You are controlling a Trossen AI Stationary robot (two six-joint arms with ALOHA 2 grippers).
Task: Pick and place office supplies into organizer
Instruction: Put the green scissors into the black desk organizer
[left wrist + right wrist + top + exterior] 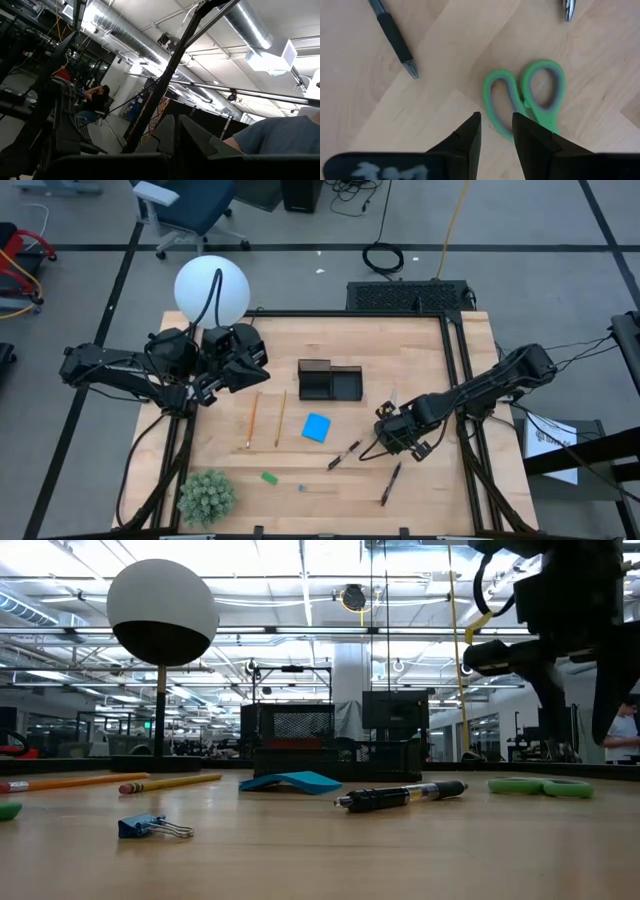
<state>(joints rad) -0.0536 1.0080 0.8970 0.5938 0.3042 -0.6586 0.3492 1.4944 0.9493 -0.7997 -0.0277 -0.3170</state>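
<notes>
The green-handled scissors [525,95] lie flat on the table [420,340] at its right side. My right gripper [496,117] points down just above their handle loops, open, one loop's edge showing in the gap between the fingers; it touches nothing. In the high view this gripper [400,432] hides the scissors' handles, but not their blades. The black organizer [330,380] stands at the table's middle. Near it lie two pencils [266,418], a blue note pad [317,427], two pens [344,455] [391,483], a green eraser [269,477] and a small blue clip [150,828]. My left gripper [252,370] waits raised at the far left, shut.
A white globe lamp [211,288] stands at the far left corner beside my left arm. A fuzzy green plant ball [206,497] sits at the near left corner. Bare wood lies between the organizer and my right gripper. People show in the room beyond the table.
</notes>
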